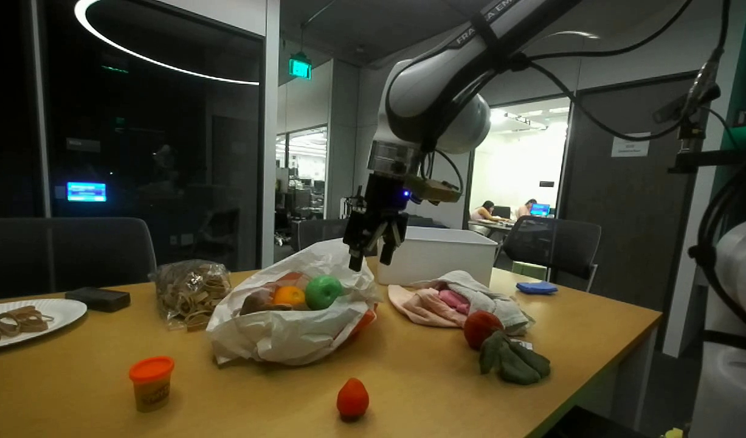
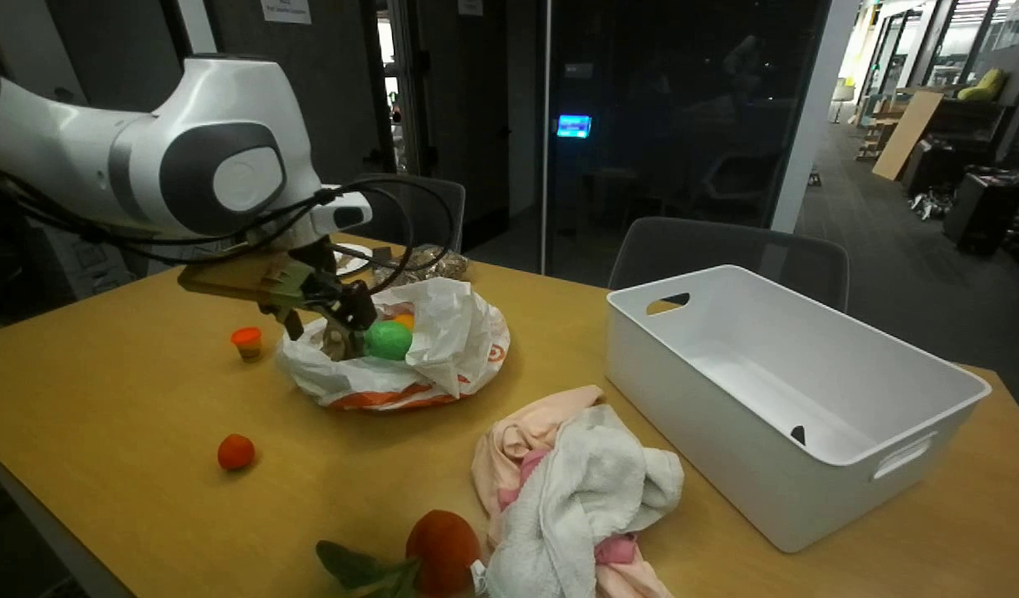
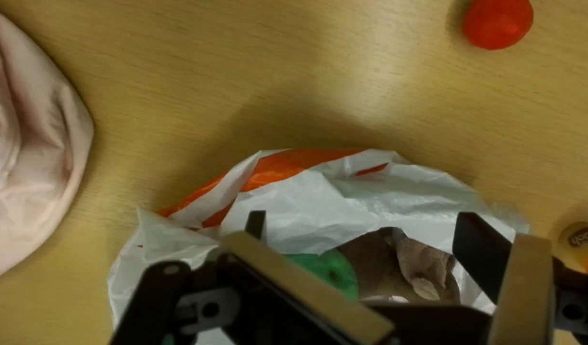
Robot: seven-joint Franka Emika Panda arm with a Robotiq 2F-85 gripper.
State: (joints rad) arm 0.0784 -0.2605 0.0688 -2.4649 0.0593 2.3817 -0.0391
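My gripper (image 1: 371,261) is open and empty, pointing down above the white plastic bag (image 1: 275,337). The wrist view shows its two fingers (image 3: 363,227) spread wide over the bag's mouth. Inside the bag are a green round fruit (image 1: 323,292), an orange fruit (image 1: 289,297) and something brown (image 3: 377,263). In the wrist view the left finger partly covers the green fruit (image 3: 334,270), and the orange fruit is hidden. The bag (image 2: 467,349) has orange print on its side. A small red-orange fruit (image 1: 352,398) lies on the table, apart from the bag.
A white bin (image 2: 683,415) stands beside crumpled pink and grey cloths (image 2: 584,482). A red-orange fruit (image 1: 482,330) with green leaves lies by them. A Play-Doh tub (image 1: 152,384), a bag of brown bands (image 1: 192,295), a paper plate (image 1: 69,310) and a blue item (image 1: 535,288) are also on the table.
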